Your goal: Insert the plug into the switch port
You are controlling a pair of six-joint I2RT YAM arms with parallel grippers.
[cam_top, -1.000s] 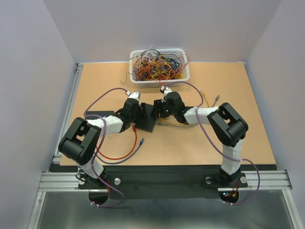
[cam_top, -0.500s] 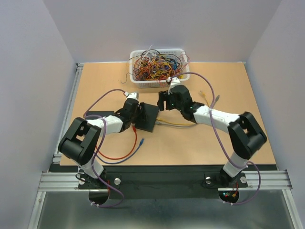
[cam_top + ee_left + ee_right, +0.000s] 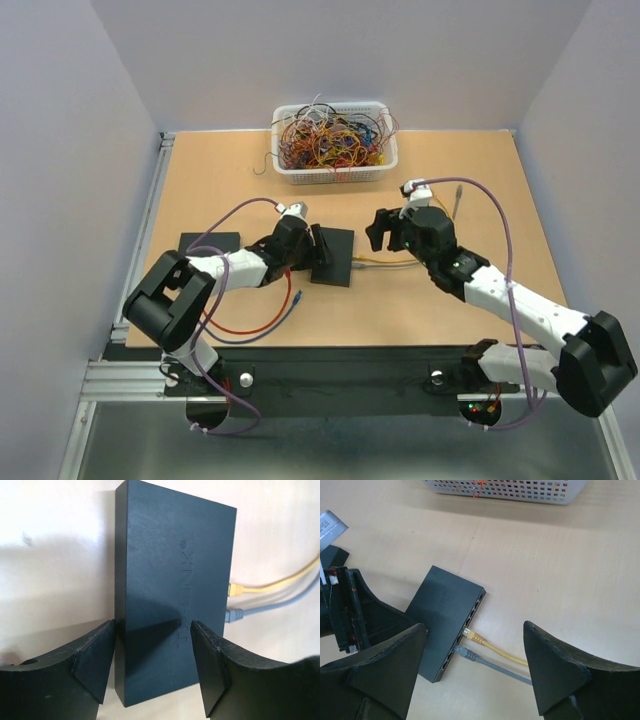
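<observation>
The switch is a flat matte-black box point(image 3: 335, 257) lying mid-table. Its port edge point(image 3: 468, 623) faces right. A yellow plug point(image 3: 476, 638) and a grey plug point(image 3: 466, 653) sit in two neighbouring ports, and their cables point(image 3: 388, 263) trail right. They also show in the left wrist view, yellow point(image 3: 235, 588) and grey point(image 3: 234, 615). My left gripper point(image 3: 311, 249) is part open at the box's left end, with one finger over its top. My right gripper point(image 3: 384, 229) is open and empty, hovering right of the port edge and apart from the plugs.
A white basket point(image 3: 290, 172) of tangled wires stands at the back. A second flat black box point(image 3: 209, 242) lies at the left. Red point(image 3: 245, 328) and blue point(image 3: 296, 300) cables lie near the front left. A loose grey cable end point(image 3: 457, 203) lies at the right.
My right gripper has pulled back from the switch to the right and stands open. My left gripper has moved the switch a little right and nearer. The yellow and grey cables now show plugged in.
</observation>
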